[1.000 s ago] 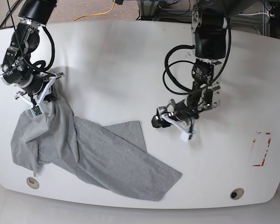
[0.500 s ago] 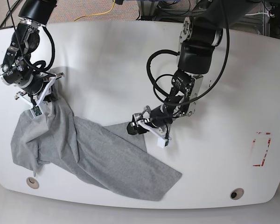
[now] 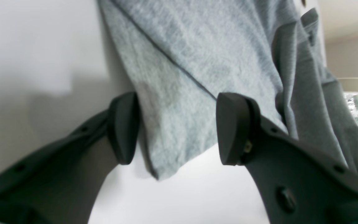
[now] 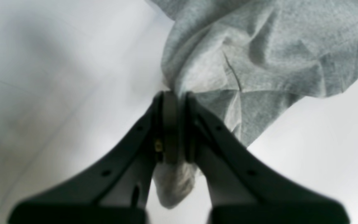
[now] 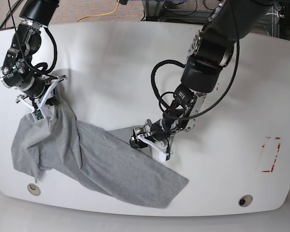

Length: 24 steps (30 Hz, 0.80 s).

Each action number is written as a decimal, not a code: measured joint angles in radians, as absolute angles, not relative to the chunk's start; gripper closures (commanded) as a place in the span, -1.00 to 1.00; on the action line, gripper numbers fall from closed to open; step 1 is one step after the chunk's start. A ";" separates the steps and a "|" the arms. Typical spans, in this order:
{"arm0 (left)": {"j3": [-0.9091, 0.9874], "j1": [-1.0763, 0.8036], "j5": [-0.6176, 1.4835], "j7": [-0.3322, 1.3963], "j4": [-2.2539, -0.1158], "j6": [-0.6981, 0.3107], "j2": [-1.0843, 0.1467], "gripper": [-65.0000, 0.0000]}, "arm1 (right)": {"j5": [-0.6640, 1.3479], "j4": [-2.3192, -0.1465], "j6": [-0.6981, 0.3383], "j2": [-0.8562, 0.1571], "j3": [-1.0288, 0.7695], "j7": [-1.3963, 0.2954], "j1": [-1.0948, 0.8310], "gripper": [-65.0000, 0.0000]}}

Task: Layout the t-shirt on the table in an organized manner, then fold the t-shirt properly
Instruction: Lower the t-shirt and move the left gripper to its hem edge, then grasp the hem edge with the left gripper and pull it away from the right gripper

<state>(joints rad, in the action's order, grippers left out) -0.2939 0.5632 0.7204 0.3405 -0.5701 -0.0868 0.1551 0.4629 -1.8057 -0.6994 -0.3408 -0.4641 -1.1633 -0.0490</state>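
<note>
The grey t-shirt (image 5: 101,159) lies crumpled across the front left of the white table (image 5: 116,58). One bunched end is lifted at the left, where my right gripper (image 5: 41,108) is shut on it. In the right wrist view the right gripper (image 4: 174,99) pinches a fold of the t-shirt (image 4: 259,46). My left gripper (image 5: 147,141) hangs low over the shirt's upper right corner and is open. In the left wrist view the left gripper (image 3: 177,130) straddles that corner of the t-shirt (image 3: 197,56), with fabric between its spread fingers (image 3: 124,127).
A red tape rectangle (image 5: 270,154) marks the table at the right. Two round grommets sit near the front edge, one at the left (image 5: 34,189) and one at the right (image 5: 245,200). Cables (image 5: 106,14) run on the floor behind the table.
My left arm has swung left and toward the front, bringing its open gripper from bare table to the shirt's corner. The right arm and its grip have not moved.
</note>
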 measured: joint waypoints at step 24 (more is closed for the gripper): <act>-0.381 0.577 0.787 0.312 -0.521 -0.041 0.155 1.00 | 0.467 -1.806 -0.699 -0.341 -0.465 -1.163 -0.048 0.98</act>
<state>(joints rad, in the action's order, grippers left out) -0.3809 0.5766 0.7872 0.3119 -0.5205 -0.0410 0.1547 0.4667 -1.8057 -0.6994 -0.3408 -0.4648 -1.1633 -0.0483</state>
